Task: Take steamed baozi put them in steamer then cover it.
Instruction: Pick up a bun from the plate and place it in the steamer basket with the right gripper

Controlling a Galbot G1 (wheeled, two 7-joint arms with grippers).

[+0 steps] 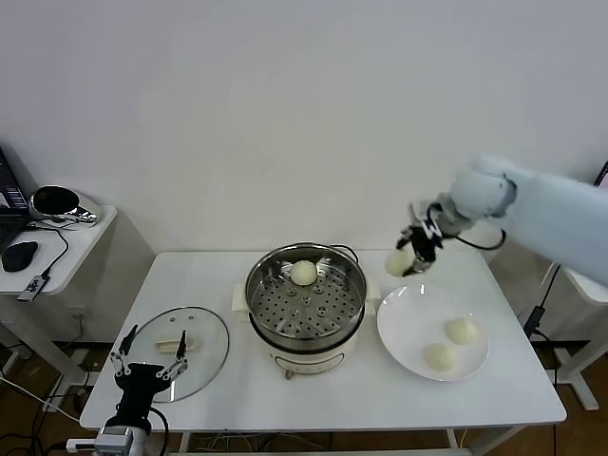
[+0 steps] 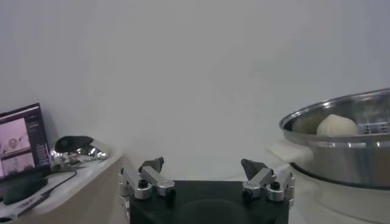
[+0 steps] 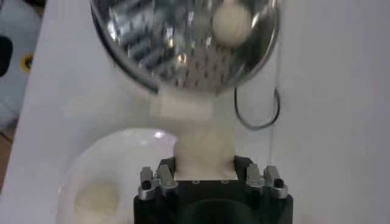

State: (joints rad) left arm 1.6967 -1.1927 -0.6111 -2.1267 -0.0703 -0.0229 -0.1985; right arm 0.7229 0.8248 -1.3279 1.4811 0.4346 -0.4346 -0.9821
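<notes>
Your right gripper (image 1: 410,258) is up in the air, above the table (image 1: 494,399), between the steamer (image 1: 306,302) and the white plate (image 1: 408,337). Its fingers are closed around one steamed baozi (image 1: 399,262). In the right wrist view you can see that bun (image 3: 204,155) squeezed between the two jaws. It is held high so it can pass over the shiny rim of the pot without bumping it.

The steamer sits in the middle of the table on its cream base. It has no lid on, so buns can go in from the top. One baozi (image 1: 303,273) is already inside, resting on the tray with holes, near the far wall of the pot. There is plenty of bare tray left for more.

The white plate is just to the right of the steamer. Two baozi are on it: one (image 1: 462,331) farther back and one (image 1: 440,356) nearer the front edge.

The glass cover (image 1: 180,350) lies flat on the table to the left of the steamer, with its handle up. It waits there for the last step.

Your left gripper (image 1: 147,366) is up in the air at the front left, right by the cover. Its fingers are spread wide and hold nothing. It looks like it is just waiting.

My guess is two more buns come after this one, then the cover goes on.
</notes>
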